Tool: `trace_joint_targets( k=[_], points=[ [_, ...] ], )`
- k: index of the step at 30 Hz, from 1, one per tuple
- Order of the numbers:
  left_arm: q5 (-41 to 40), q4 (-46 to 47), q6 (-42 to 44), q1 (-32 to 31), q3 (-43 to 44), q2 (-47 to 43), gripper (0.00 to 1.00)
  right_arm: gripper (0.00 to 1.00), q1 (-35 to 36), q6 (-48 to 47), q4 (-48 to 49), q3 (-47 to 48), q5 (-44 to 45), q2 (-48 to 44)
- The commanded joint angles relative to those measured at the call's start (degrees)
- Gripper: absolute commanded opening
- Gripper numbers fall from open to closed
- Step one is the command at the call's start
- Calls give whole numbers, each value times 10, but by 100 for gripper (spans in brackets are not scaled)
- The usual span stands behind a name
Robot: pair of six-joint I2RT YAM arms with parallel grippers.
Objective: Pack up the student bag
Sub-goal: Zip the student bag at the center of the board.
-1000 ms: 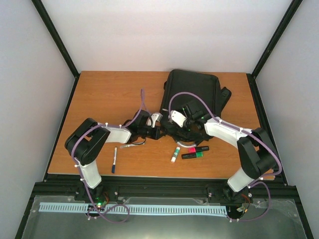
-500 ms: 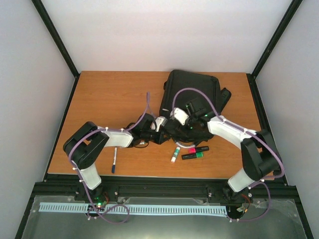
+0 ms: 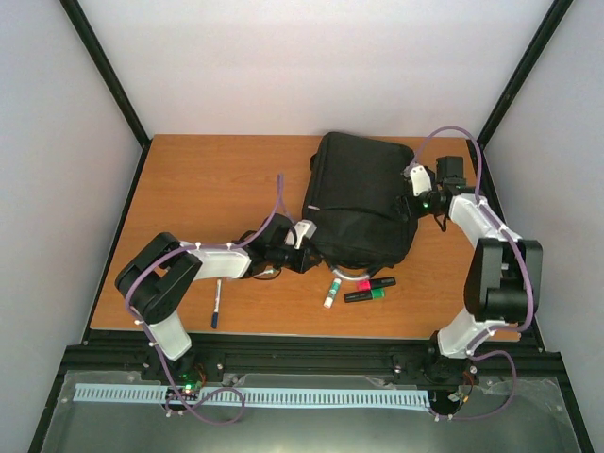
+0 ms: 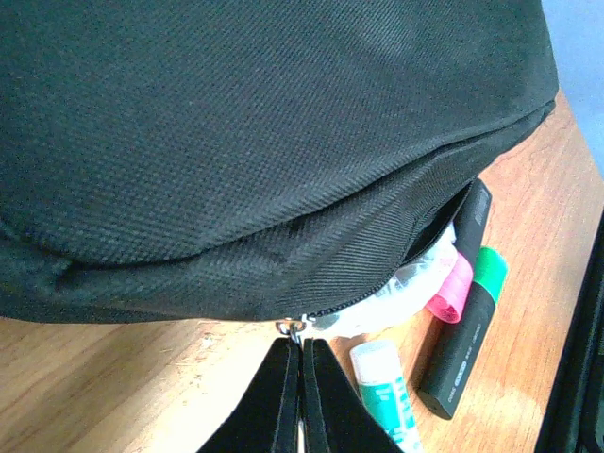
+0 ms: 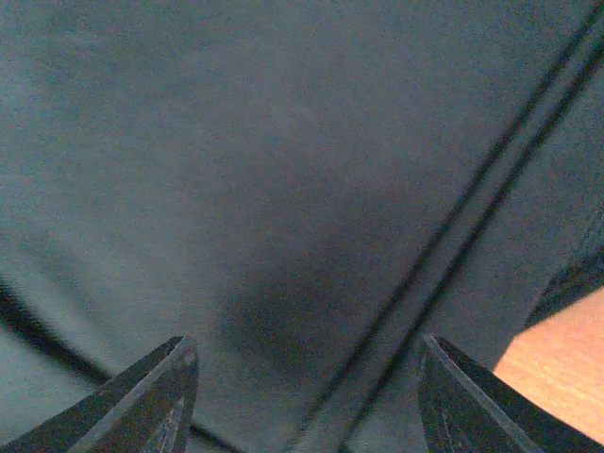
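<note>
1. Table [image 3: 198,189]: wooden top. There is bare board to the left of and beyond the left gripper. The right arm works close to the table's right edge.
2. Bag [image 3: 363,189]: black fabric, lying flat. Its long axis runs away from the arm bases. Its near edge is directly ahead of the left gripper, and its right flank is under the right gripper.
3. Right gripper [image 5: 304,344]: jaws spread wide, holding nothing, poised over the bag's cloth with a seam running between the fingers.
4. Left gripper [image 4: 302,349]: fingers pressed together, apparently pinching the zip pull at their tips. This is the arm nearer the opening.
5. Green highlighter [image 4: 467,330] and pink highlighter [image 4: 451,291]: lying ahead and to the right of the left gripper, just beside the open mouth of the bag.
6. Glue stick [image 4: 382,382]: just to the right of the left fingers.
7. Pen [image 3: 216,304]: white with a blue cap, behind the left gripper beside its forearm, well apart from the bag.
8. Zip pull [image 4: 293,327]: the zip track runs from here up and to the right, gaping at that end. Judgement: the next pull goes along this line, with the highlighters crowding it.
</note>
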Motion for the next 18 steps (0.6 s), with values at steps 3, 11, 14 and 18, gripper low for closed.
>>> trace_joint_targets(
  k=[3,11,14,18],
  points=[
    [-15,-32,22,-6,34,-10,1,67,-28,59,-24,47,12,96],
    [-16,-58,18,-6,44,-2,1,65,6,112,-101,182,-83,258],
    [-12,-55,8,-6,39,-3,1,64,41,123,-101,223,-83,285],
    [-8,-52,0,-7,39,0,1,64,88,129,-119,291,-66,330]
  ],
)
